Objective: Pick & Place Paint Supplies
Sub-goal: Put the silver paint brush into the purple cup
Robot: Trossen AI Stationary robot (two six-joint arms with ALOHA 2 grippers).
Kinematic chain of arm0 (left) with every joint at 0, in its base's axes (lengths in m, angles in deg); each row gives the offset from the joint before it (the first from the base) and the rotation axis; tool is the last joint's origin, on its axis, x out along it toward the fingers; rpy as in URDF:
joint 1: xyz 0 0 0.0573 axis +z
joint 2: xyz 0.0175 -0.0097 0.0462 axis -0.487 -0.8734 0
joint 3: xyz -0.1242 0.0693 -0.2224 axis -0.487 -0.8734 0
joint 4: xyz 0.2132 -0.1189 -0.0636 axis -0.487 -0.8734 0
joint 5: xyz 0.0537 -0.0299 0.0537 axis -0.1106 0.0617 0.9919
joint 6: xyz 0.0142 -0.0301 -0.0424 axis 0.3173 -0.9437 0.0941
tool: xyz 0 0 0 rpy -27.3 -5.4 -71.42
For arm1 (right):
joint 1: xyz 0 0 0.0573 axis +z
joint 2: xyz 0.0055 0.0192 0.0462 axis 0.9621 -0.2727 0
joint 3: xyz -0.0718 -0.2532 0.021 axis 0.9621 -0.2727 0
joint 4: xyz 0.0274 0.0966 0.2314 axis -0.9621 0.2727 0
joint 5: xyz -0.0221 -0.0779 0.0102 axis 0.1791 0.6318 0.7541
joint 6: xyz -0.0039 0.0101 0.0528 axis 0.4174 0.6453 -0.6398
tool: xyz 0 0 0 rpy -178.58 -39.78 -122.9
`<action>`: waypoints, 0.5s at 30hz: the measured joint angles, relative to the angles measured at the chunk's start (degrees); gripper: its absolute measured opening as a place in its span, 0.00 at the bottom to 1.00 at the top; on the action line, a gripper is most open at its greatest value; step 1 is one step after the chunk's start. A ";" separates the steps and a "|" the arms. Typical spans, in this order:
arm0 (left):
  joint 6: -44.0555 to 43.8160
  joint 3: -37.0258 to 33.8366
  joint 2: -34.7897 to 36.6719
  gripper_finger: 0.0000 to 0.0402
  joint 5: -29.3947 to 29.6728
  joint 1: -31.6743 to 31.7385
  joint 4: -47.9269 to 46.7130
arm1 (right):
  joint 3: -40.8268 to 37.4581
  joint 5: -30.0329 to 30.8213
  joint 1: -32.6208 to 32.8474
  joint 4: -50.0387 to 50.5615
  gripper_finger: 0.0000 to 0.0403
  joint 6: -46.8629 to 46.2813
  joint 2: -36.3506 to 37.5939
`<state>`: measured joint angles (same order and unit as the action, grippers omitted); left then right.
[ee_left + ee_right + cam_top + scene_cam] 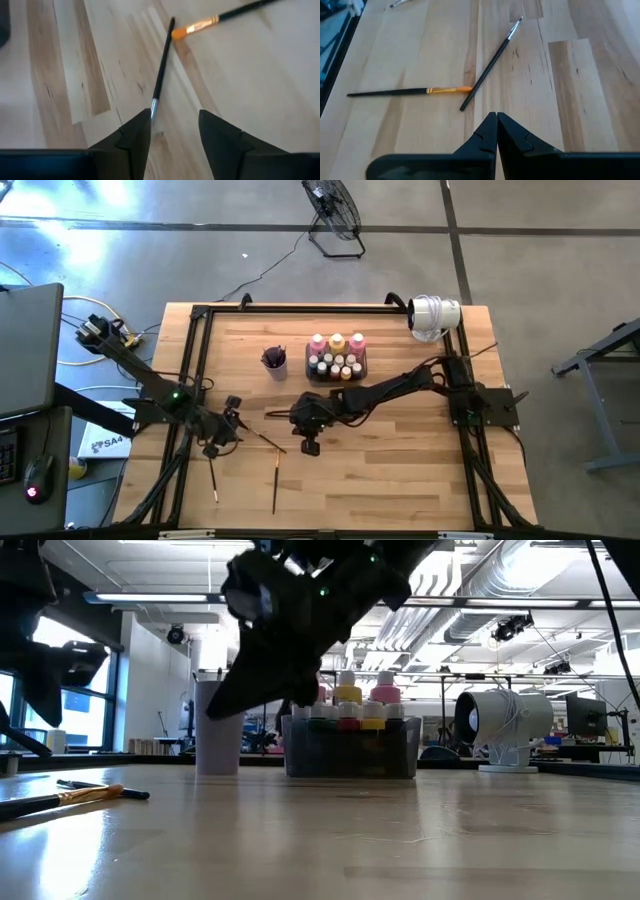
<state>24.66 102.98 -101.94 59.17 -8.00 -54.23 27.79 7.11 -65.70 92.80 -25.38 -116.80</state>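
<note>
Paint bottles with pink, yellow and white caps stand in a dark tray at the table's far middle. A thin dark brush with a silver ferrule lies flat on the wood. Its bristle end is at one fingertip of my open left gripper, which is near the table's left side. The brush's handle end crosses the tip of an orange-ferruled brush, which also lies flat. My right gripper is shut on nothing and hangs just above the wood, short of the dark brush's handle end. My left gripper slants down at the dark brush, along its length. The brush's bristle end runs out of sight behind one fingertip, so I cannot tell whether the finger touches it. The brush lies on the table, not between the fingers.
A small pale cup stands left of the tray. A white rounded device sits at the far right corner. Another brush lies near the front left. A dark frame runs along the table's edges.
</note>
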 joint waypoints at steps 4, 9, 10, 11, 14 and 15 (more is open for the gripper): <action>-0.24 0.00 -3.09 0.41 0.63 0.03 0.33 | 0.01 -0.03 0.04 3.26 0.01 3.73 2.12; -0.39 0.00 -6.08 0.41 1.88 0.82 1.00 | 0.00 -0.01 0.13 5.87 0.01 5.47 4.72; -0.39 0.01 -6.62 0.41 1.71 1.75 1.44 | 0.00 -0.03 0.13 5.88 0.01 5.69 5.00; -0.39 0.02 -6.96 0.41 1.51 2.94 1.46 | 0.00 -0.03 0.13 6.04 0.01 6.13 5.11; 1.05 0.02 -7.36 0.41 -1.59 7.43 1.49 | 0.00 -0.17 0.15 6.49 0.01 7.32 5.11; 2.15 0.02 -7.52 0.41 -3.32 9.15 1.49 | 0.00 -0.18 0.15 6.73 0.01 7.38 5.11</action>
<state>26.80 103.01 -109.46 55.85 1.15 -52.74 27.79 6.93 -65.55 99.53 -18.01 -111.69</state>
